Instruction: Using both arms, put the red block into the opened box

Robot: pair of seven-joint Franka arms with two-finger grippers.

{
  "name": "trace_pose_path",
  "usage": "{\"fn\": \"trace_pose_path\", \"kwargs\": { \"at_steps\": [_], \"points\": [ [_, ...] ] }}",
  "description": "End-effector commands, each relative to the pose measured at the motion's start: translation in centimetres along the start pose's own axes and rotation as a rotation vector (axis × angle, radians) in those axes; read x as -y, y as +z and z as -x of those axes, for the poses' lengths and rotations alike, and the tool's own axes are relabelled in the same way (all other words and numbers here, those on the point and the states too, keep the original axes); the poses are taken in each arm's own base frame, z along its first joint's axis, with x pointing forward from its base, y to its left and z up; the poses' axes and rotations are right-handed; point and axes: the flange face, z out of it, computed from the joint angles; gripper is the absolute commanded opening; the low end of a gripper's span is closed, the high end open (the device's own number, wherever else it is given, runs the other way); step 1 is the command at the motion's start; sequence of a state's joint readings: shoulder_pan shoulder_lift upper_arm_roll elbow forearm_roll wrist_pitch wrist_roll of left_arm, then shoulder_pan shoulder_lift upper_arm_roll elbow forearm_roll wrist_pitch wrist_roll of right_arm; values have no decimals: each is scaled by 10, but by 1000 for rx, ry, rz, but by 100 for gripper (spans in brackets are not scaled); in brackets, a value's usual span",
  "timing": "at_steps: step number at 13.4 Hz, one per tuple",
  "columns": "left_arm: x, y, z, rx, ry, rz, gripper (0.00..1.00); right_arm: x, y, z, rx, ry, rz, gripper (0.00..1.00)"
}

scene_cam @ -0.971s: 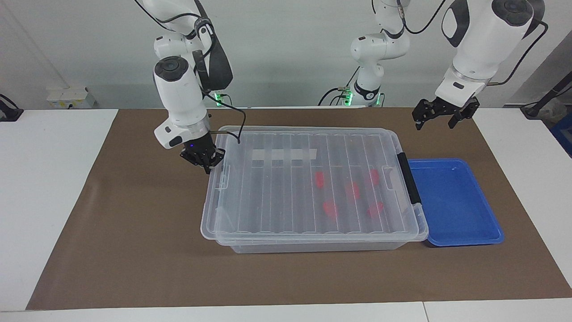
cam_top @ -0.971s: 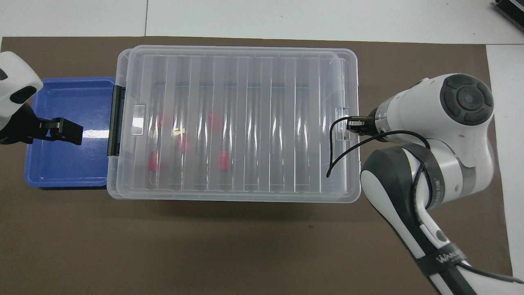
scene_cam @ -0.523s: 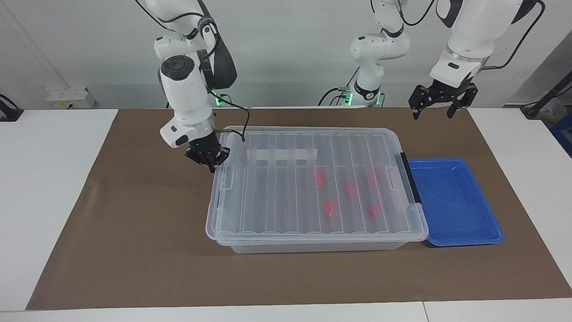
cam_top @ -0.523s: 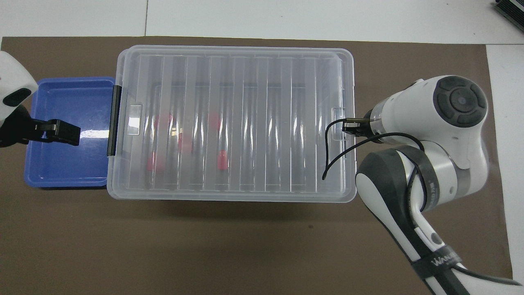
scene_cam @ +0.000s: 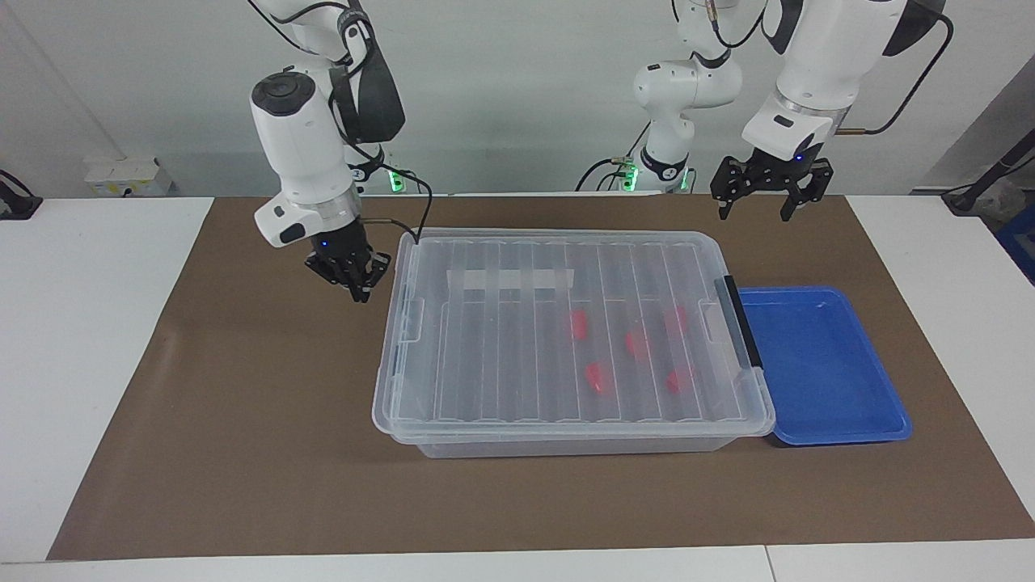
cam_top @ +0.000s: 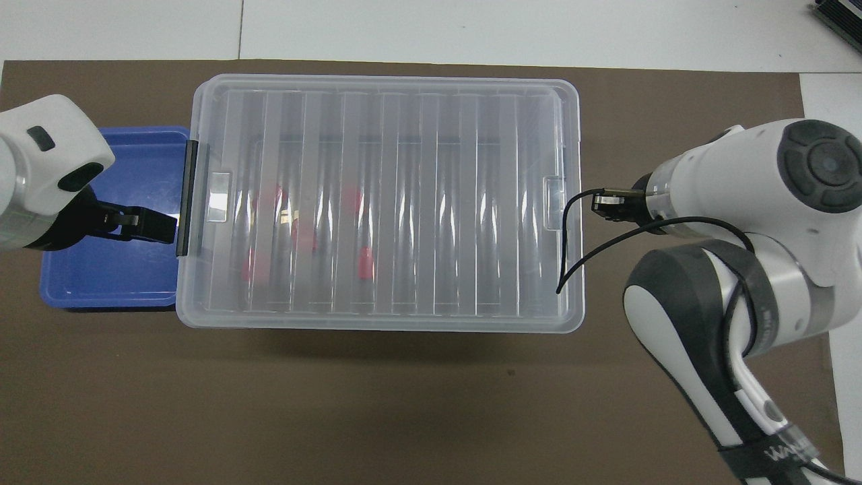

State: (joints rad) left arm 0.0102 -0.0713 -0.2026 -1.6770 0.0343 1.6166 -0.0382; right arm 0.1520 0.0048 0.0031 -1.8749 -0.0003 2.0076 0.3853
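The box (scene_cam: 566,424) (cam_top: 377,322) stands mid-table with its ribbed clear lid lying flat on it. Several red blocks (scene_cam: 597,377) (cam_top: 364,263) show through the lid, at the end toward the left arm. My right gripper (scene_cam: 354,283) hangs low beside the box's end toward the right arm, a short gap from the lid's rim and holding nothing. In the overhead view it shows beside its wrist. My left gripper (scene_cam: 754,198) (cam_top: 135,224) is open and empty, raised over the blue tray's edge by the box's dark grey handle (scene_cam: 740,323) (cam_top: 190,199).
A shallow blue tray (scene_cam: 841,436) (cam_top: 101,269) lies against the box at the left arm's end, with nothing in it. A brown mat (scene_cam: 242,453) covers the table under both. A loose black cable (cam_top: 572,256) from the right wrist dangles over the lid's corner.
The lid slid toward the left arm's end and settled square on the box. My right gripper drew away from the lid's end. My left gripper rose and shifted toward the box.
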Motion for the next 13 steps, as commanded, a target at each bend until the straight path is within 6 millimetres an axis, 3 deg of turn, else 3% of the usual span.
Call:
{"fn": "trace_pose_path", "kwargs": {
  "at_steps": [1, 4, 7, 10, 13],
  "points": [
    [29, 6, 13, -14, -41, 0, 100, -34, -23, 1, -8, 63, -16, 100],
    [30, 5, 12, -25, -44, 0, 100, -56, -58, -12, -3, 51, -6, 100],
    [34, 4, 11, -31, -50, 0, 100, -81, -110, -27, -16, -7, 16, 100],
    [31, 2, 10, -37, -54, 1, 100, -89, -128, -41, 28, -11, 68, 100],
    [22, 1, 5, -79, -47, 2, 100, -94, -121, -27, 105, -32, 70, 100]
  ]
}}
